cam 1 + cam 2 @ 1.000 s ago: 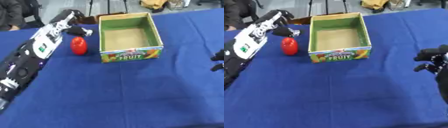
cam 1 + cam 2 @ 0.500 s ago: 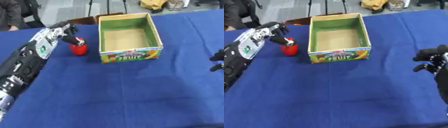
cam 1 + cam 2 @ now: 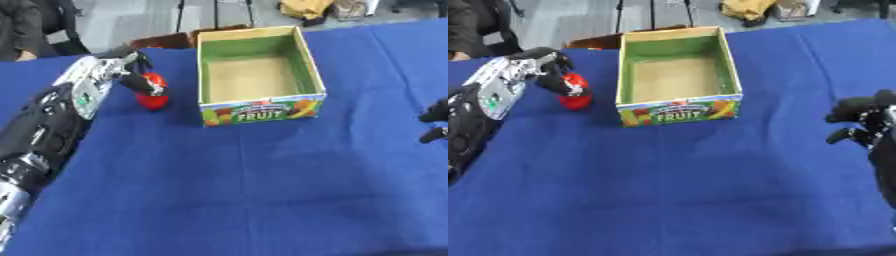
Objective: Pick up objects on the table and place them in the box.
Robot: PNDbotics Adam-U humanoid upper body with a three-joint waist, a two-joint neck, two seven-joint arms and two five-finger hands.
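The left hand (image 3: pixel 131 70) curls its fingers round the red object (image 3: pixel 154 95) beside the fruit box (image 3: pixel 261 107), while the right hand (image 3: pixel 866 125) rests, fingers open, holding nothing.

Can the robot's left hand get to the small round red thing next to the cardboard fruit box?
Probably yes. The left hand is already right at the small round red thing, fingers curled over its top, nothing between them.

Your work surface is a table (image 3: pixel 262 200) covered in blue cloth. On it, far of centre, stands an open box (image 3: pixel 259 75) marked FRUIT. A red object (image 3: pixel 155 100) lies just left of it.
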